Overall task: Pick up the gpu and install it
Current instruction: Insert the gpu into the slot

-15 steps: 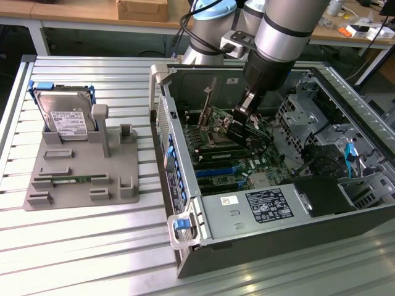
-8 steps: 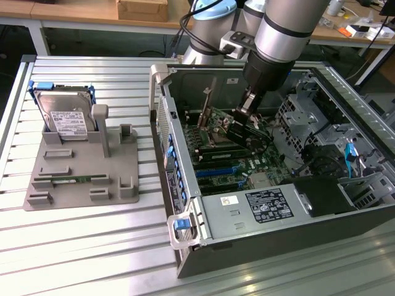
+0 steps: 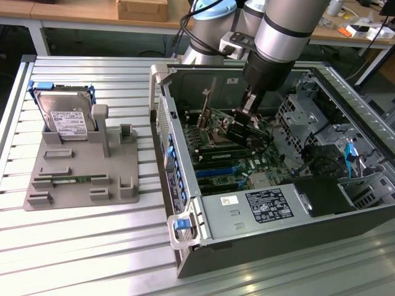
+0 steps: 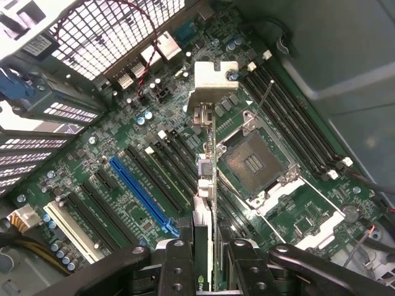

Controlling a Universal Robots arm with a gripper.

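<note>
Ext view, L to R: slatted metal table (image 3: pixel 92 246) carries a grey parts fixture (image 3: pixel 80 166) on the ext view's left. A hard drive (image 3: pixel 65 117) w/ white label stands upright in the fixture's back corner, and a green memory stick (image 3: pixel 74 179) lies flat in a slot near the fixture's front. Just beside the fixture, toward centre, is an open PC case (image 3: pixel 259 243) lying on its side w/ the motherboard (image 3: pixel 247 169) exposed. The UR arm (image 3: pixel 281 31) reaches down into the case. The gripper (image 3: pixel 245 120) is clamped on the gpu (image 3: pixel 222 123), which is tilted and held over the board's mid area. Can't tell whether the card edge touches any slot. Further right: silver PSU (image 3: pixel 265 206) w/ black label along the case's front wall, drive cage (image 3: pixel 302 114) behind it, blue cable (image 3: pixel 352 160) at far right inside the case. Wrist view: the gpu is seen edge-on, both black fingers (image 4: pixel 179 268) pressed on its faces, and its silver end bracket (image 4: pixel 213 80) at the end away from the gripper. The card lines up between the black expansion slots and the empty CPU socket (image 4: pixel 253 163). A blue PCIe slot (image 4: pixel 143 196) sits well apart from the card. RAM slots (image 4: pixel 290 117) run past the socket's other side.
</note>
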